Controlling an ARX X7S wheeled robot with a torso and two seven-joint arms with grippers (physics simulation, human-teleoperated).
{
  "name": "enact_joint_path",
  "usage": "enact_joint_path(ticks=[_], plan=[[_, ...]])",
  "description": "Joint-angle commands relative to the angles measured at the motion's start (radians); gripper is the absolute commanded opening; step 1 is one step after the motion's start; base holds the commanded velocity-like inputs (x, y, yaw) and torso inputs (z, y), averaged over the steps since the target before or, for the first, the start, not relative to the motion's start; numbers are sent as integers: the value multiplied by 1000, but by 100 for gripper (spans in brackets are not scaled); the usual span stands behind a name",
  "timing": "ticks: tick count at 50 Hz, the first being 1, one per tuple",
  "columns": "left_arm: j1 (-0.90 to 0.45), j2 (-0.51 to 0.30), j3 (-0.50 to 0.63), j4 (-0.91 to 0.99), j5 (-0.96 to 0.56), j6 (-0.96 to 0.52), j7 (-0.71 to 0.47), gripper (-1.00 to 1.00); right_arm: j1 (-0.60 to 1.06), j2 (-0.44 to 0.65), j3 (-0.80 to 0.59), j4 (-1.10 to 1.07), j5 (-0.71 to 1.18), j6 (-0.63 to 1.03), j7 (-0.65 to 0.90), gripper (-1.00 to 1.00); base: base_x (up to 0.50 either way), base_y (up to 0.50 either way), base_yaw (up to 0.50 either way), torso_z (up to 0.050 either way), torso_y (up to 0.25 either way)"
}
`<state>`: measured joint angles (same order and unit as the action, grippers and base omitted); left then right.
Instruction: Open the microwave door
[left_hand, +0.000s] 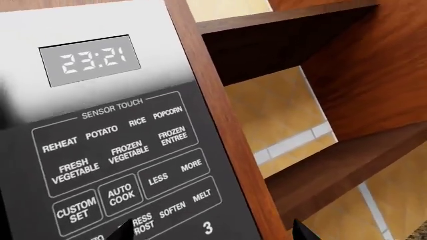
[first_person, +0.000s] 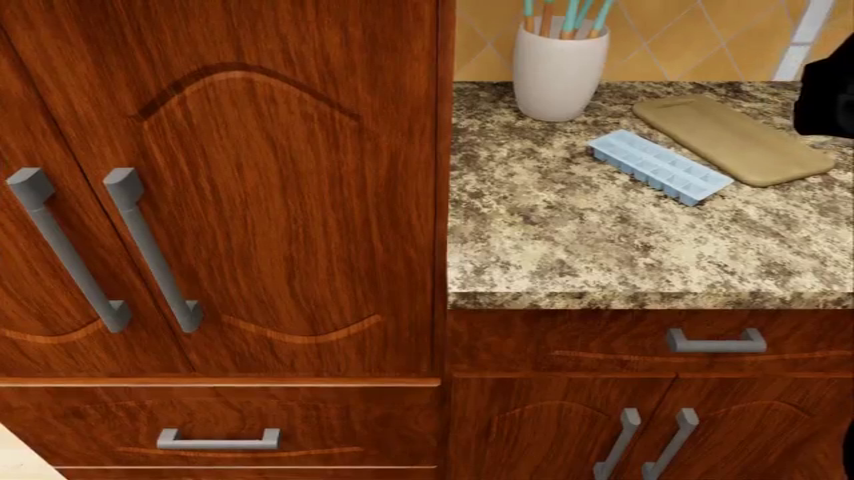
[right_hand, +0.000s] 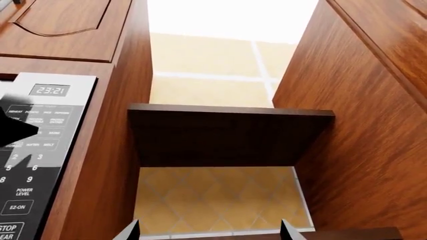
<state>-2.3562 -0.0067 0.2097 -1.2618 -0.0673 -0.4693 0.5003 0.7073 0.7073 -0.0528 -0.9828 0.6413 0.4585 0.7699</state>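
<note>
The microwave's one control panel sat beside two wooden shelves, close before the left gripper, both grippers seemingly open and holding nothing.

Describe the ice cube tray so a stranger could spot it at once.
Start at the speckled granite countertop right of the tall wooden cabinet. The ice cube tray lies between a white utensil holder and a tan cutting board. It alone is pale blue, with small compartments.
</note>
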Motion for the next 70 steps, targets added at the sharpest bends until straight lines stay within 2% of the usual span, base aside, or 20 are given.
enact_joint_path(ticks=[1,4,7,10,16,25,41,47,53,58,62,65,70], plan=[[21,-68,-8,43,154,-41,10,100,1,3,-9,1,-2,-5,5,100,0,0,0,0,0],[125,-93,-13,374,150,-251,43,100,0,3,-10,1,-2,-8,6,100,0,0,0,0,0],[169,-108,-18,570,146,-383,65,100,-3,4,-9,3,-1,-13,6,100,0,0,0,0,0],[193,-119,-16,714,142,-485,87,100,-4,3,-10,5,-1,-17,6,100,0,0,0,0,0],[218,-140,-10,883,139,-608,110,100,6,3,-15,4,7,-15,9,100,0,0,0,0,0],[218,-160,1,1046,131,-727,140,100,22,5,-20,5,17,-11,13,100,0,0,0,0,0],[187,-168,10,1160,115,-814,164,100,17,13,-23,5,17,-20,20,100,0,0,0,0,0],[173,-142,0,1213,100,-863,170,100,11,19,-17,5,18,-27,22,100,0,0,0,0,0],[161,-78,-30,1316,74,-966,170,100,5,25,-8,3,24,-33,26,100,0,0,0,0,0],[170,-4,-74,1310,69,-975,117,100,7,28,-3,2,32,-35,30,100,0,0,0,0,0],[193,5,-91,1227,-140,-887,-117,100,7,36,6,2,42,-37,32,100,0,0,0,0,0],[201,4,-83,1122,-237,-774,-267,100,-4,38,10,5,37,-46,30,100,0,0,0,0,0],[206,0,-61,992,-281,-641,-370,100,-29,39,14,11,25,-64,25,100,0,0,0,0,0]])
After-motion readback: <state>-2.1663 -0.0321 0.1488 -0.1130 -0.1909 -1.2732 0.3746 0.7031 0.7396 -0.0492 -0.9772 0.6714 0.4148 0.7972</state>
